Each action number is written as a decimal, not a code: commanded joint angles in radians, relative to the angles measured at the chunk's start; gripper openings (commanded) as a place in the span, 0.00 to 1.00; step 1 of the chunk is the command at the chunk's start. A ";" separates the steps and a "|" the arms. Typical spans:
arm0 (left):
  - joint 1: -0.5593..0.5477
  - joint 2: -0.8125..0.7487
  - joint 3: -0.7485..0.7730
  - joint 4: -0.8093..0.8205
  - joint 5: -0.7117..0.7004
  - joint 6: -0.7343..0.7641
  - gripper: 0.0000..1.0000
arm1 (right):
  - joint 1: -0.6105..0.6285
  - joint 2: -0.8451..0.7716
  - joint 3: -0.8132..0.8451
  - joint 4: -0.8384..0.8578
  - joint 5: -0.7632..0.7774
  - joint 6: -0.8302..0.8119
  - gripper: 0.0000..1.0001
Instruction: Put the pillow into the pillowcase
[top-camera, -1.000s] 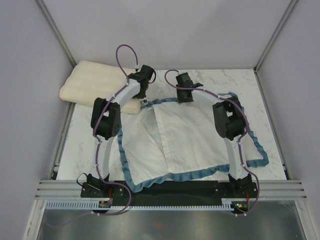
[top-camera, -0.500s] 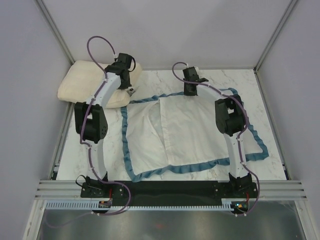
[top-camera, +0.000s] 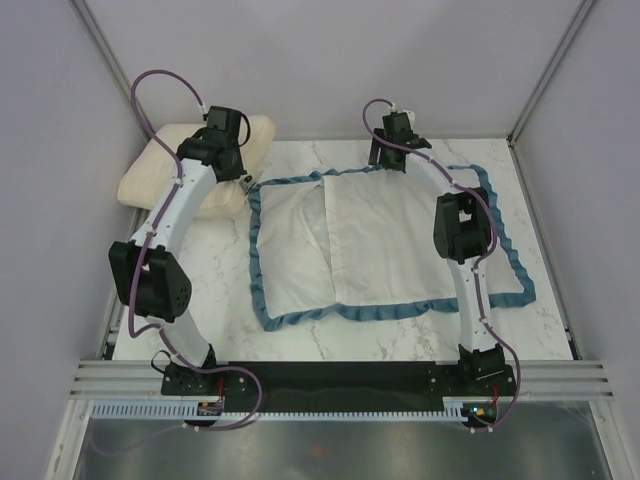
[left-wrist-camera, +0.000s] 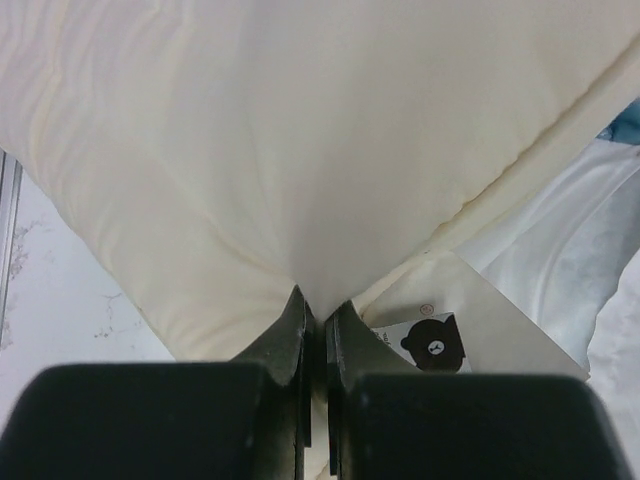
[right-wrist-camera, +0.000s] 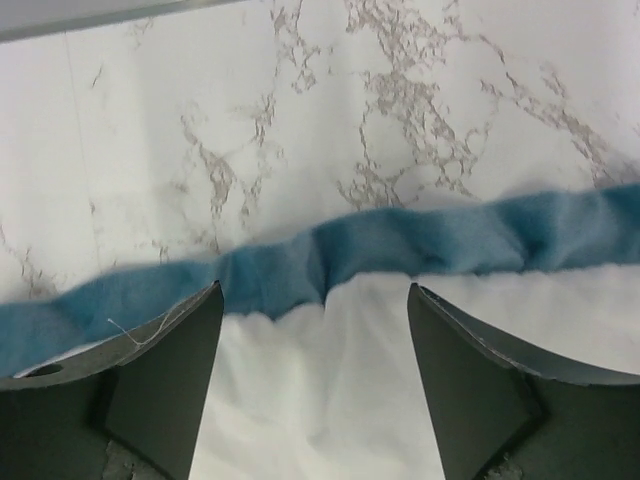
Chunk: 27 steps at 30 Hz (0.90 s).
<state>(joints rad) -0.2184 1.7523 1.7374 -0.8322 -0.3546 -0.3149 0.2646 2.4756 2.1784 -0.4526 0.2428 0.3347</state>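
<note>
The cream pillow (top-camera: 170, 170) lies at the far left of the table and fills the left wrist view (left-wrist-camera: 250, 140). My left gripper (top-camera: 243, 182) is at its right corner, shut on a pinch of the cream fabric (left-wrist-camera: 318, 300); a white tag with a black bear (left-wrist-camera: 432, 346) sits beside the jaws. The pillowcase (top-camera: 375, 240) lies flat in the middle, white side up, with a blue ruffled edge (right-wrist-camera: 400, 245). My right gripper (top-camera: 385, 162) is open over its far edge (right-wrist-camera: 315, 300); the ruffle and white cloth (right-wrist-camera: 330, 400) lie between the fingers.
The marble table (top-camera: 300, 345) has grey walls on the left, back and right. The pillow's left end reaches the table's left edge. The black base rail (top-camera: 340, 378) runs along the near edge.
My left arm swung left and away, drawing the pillow's right corner off the pillowcase. My right gripper moved farther back. The pillowcase has shifted back and lies flatter.
</note>
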 joint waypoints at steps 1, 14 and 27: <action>0.005 -0.100 -0.025 0.024 -0.012 -0.042 0.02 | 0.022 -0.182 -0.052 -0.006 -0.034 -0.025 0.83; -0.024 -0.255 -0.164 0.081 0.106 -0.073 0.02 | 0.238 -0.540 -0.495 -0.009 -0.005 -0.062 0.61; -0.022 -0.327 -0.219 0.091 0.144 -0.089 0.02 | 0.423 -0.501 -0.654 0.032 0.032 -0.028 0.45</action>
<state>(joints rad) -0.2398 1.4872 1.5131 -0.8268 -0.2317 -0.3603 0.6640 1.9549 1.5349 -0.4561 0.2459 0.2916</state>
